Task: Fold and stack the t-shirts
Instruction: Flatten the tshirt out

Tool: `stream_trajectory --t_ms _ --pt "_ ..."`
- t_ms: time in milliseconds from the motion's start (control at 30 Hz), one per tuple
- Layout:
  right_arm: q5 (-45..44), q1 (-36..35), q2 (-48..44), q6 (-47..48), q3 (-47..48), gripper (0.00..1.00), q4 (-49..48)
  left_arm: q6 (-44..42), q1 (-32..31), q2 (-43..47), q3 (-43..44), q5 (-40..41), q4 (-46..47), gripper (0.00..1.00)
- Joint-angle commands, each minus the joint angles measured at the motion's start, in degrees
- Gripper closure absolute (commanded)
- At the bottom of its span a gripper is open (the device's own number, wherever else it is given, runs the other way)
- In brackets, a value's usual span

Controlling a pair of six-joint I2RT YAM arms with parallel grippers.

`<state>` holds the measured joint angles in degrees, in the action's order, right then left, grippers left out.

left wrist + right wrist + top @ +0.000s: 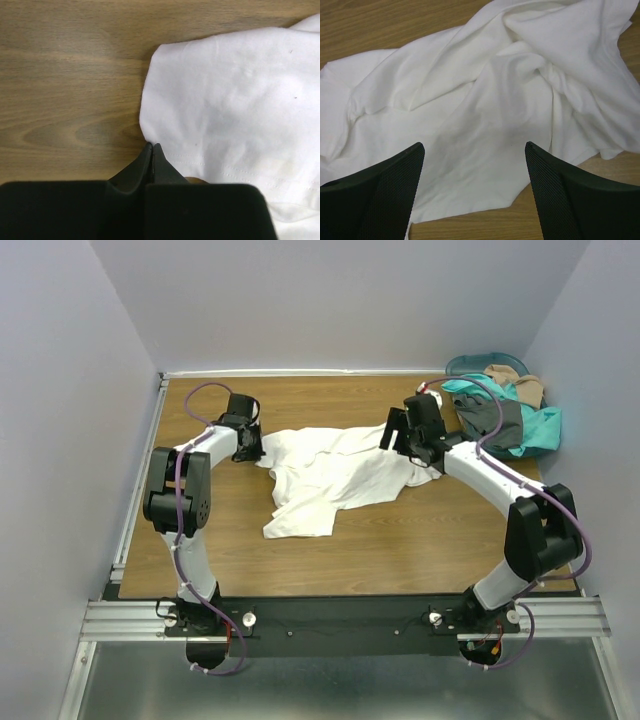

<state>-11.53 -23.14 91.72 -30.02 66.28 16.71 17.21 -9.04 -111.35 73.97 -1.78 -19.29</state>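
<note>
The white t-shirt (pixel 335 480) lies rumpled on the wooden counter (pixel 420 550), strung between the two claws: one corner sits right at the tip of the left claw (pixel 152 146) and the bunched far end lies under the right claw (pixel 475 147). Beyond the right claw, out to its far side, the heap of other t-shirts (pixel 505 415), teal, grey and tan, spills against the teal basket (pixel 478 363), well apart from the job in hand.

The left claw has its two fingers pressed together with the shirt's edge touching the very tip. From where I stand I cannot tell whether any cloth is actually pinched between them. The right claw gapes wide over the folds beneath it and has hold of nothing.

This looks to me like the spreading-out step, before any fold. To do it well, I'd want the right claw to drop onto a single outer edge and not the thick knot of folds below it, close on one layer only, then draw away from the left claw so the cloth goes flat.

As to how it lies, the long axis runs claw to claw, with a broad flap trailing from the left claw back towards the arm bases. Collar and hem are too crumpled to pick out, so which way it points I cannot say
</note>
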Motion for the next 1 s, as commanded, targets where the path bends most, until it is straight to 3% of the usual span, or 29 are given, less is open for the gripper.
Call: stream_trajectory --t_ms 0,300,600,967 --pt "-4.20 0.28 2.93 3.12 2.80 0.12 -0.63 1.07 1.48 2.71 3.80 -3.23 -1.10 1.00" --pt "-3.59 0.55 10.40 9.89 10.44 0.24 -1.85 5.64 4.64 11.94 8.20 -7.53 -0.05 1.00" --pt "4.75 1.86 20.42 12.88 16.42 0.34 -6.07 6.43 7.80 14.14 7.68 -10.79 0.39 1.00" --pt "7.22 5.64 23.94 14.90 12.48 0.37 -6.69 5.37 11.41 13.97 9.43 -12.19 0.39 1.00"
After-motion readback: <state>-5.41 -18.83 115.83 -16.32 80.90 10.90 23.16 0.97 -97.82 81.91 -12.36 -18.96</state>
